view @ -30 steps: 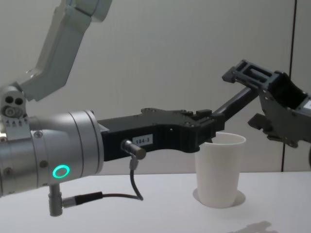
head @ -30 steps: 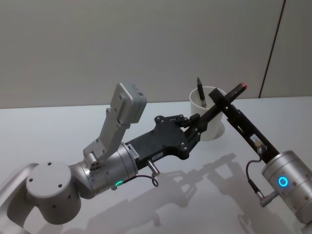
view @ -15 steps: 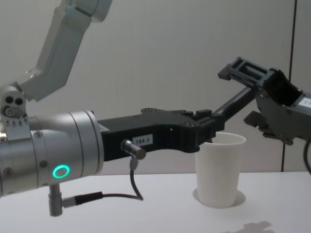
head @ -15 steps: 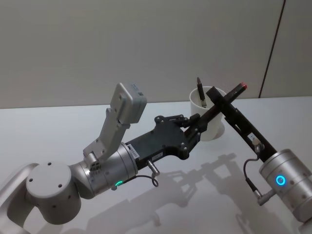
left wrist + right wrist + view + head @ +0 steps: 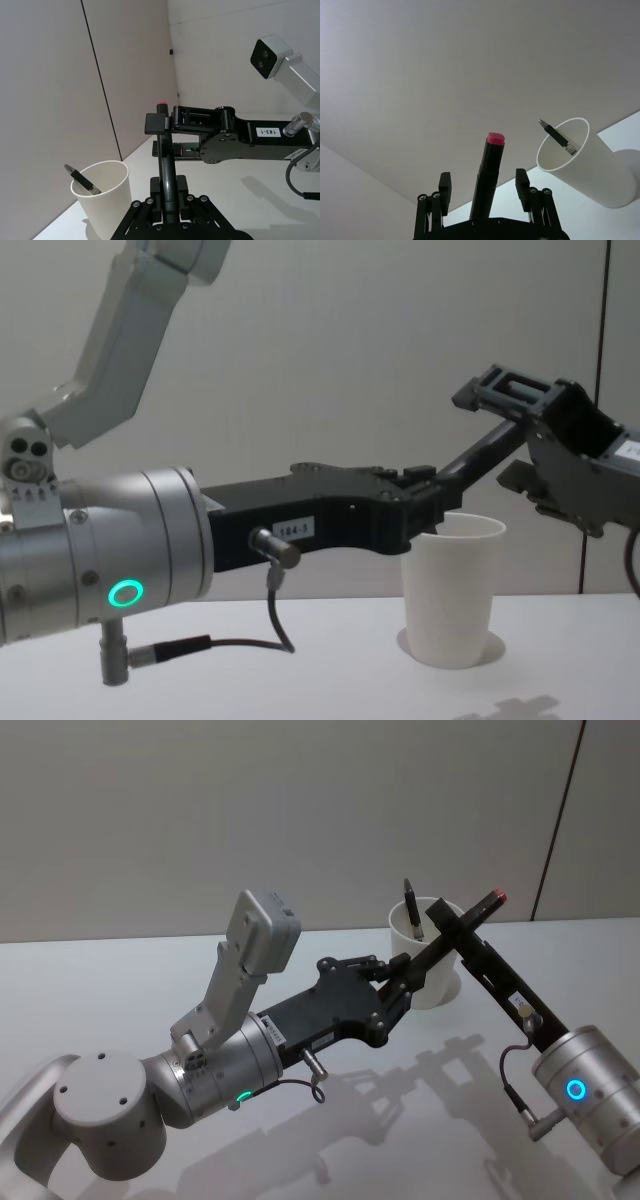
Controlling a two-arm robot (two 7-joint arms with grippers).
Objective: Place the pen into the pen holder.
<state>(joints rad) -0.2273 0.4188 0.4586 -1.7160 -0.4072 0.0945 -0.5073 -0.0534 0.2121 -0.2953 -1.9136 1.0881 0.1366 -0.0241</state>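
Red-tipped pen (image 5: 480, 910) slants above the paper cup (image 5: 442, 992), its lower end clamped in the left gripper (image 5: 403, 978); a ballpoint (image 5: 411, 910) already leans inside the cup.

Left wrist: the barrel looks light, rigid and smooth, so likely slippery.

Right wrist: the right gripper (image 5: 483, 186) straddles it with fingers apart, not touching; mid-barrel seems the best hold.

Chest: the pen is above the upright cup's rim.

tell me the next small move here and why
Probably shut the right gripper on the red-tipped pen: its fingers straddle the pen, apart from it, while the left gripper grips the lower end. The pen holder stands close by with another pen inside.
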